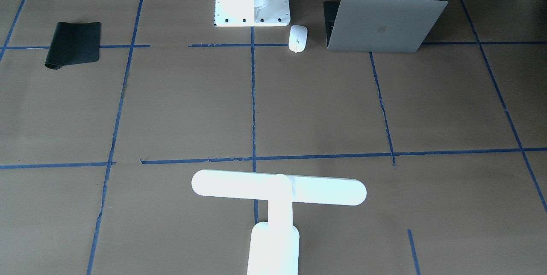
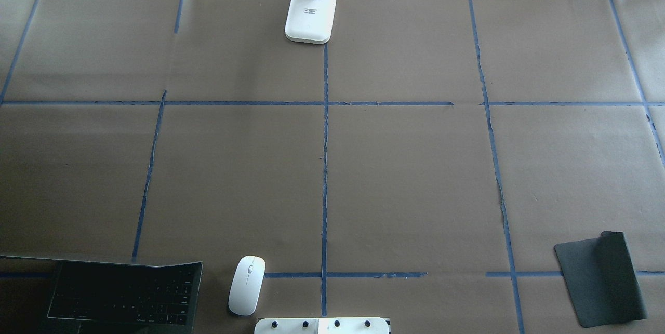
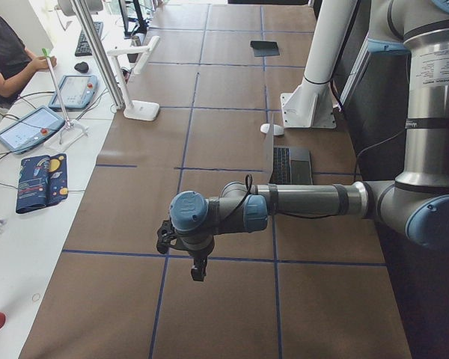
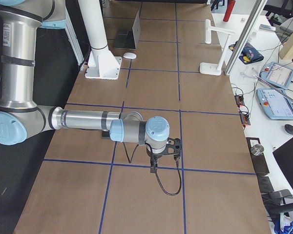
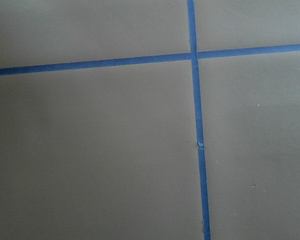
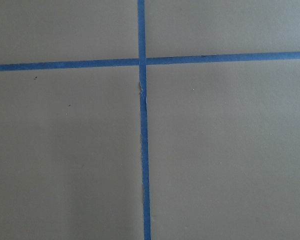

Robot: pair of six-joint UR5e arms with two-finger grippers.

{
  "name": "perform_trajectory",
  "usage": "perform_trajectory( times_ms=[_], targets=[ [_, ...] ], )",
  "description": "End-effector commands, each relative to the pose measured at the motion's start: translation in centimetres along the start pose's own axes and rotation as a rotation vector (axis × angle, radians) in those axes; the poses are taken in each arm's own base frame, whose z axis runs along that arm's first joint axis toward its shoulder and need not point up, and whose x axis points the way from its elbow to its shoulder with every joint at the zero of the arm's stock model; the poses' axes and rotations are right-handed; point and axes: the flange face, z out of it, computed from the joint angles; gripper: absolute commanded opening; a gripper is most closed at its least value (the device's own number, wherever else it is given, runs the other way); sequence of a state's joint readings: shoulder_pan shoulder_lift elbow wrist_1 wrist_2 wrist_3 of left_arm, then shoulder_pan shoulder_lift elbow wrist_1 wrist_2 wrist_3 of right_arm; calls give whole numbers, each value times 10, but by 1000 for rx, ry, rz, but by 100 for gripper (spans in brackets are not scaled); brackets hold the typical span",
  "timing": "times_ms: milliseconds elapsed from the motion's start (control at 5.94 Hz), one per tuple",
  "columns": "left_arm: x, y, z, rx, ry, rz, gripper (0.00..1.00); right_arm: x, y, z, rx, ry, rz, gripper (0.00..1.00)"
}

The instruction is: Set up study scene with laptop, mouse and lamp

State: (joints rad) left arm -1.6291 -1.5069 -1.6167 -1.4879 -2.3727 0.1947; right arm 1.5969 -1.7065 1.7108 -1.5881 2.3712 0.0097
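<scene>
The 2 arms hung over the ends of the table [image 2: 415, 178], probably to leave the scene free, the left gripper [image 3: 198, 271] and right gripper [image 4: 153, 168] with jaws impossible to tell as spread or closed, while the open laptop [image 1: 384, 25] and the mouse [image 1: 298, 38] just beside it sat near the robot, the lamp [image 1: 277, 189] well apart opposite

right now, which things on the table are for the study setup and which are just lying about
For the job: laptop, mouse, lamp.

Lying about: mat, pedestal.
</scene>
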Motion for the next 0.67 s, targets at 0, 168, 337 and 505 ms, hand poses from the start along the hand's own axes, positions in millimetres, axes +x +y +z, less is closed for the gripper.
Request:
perform_trajectory(
  times_ms=[0,168,337,505],
  targets=[
    [1,-1,0,0,0,-1,100,-6,-3,-5,11,-7,-10,100],
    [1,-1,-1,3,0,0,100,-10,-6,-9,19,-13,-21,100],
    [2,0,-2,3,0,0,100,-12,-6,-9,20,-23,-21,100],
    [4,-2,-4,8,-1,5,100,-16,-13,-13,28,-21,-30,100]
  ],
)
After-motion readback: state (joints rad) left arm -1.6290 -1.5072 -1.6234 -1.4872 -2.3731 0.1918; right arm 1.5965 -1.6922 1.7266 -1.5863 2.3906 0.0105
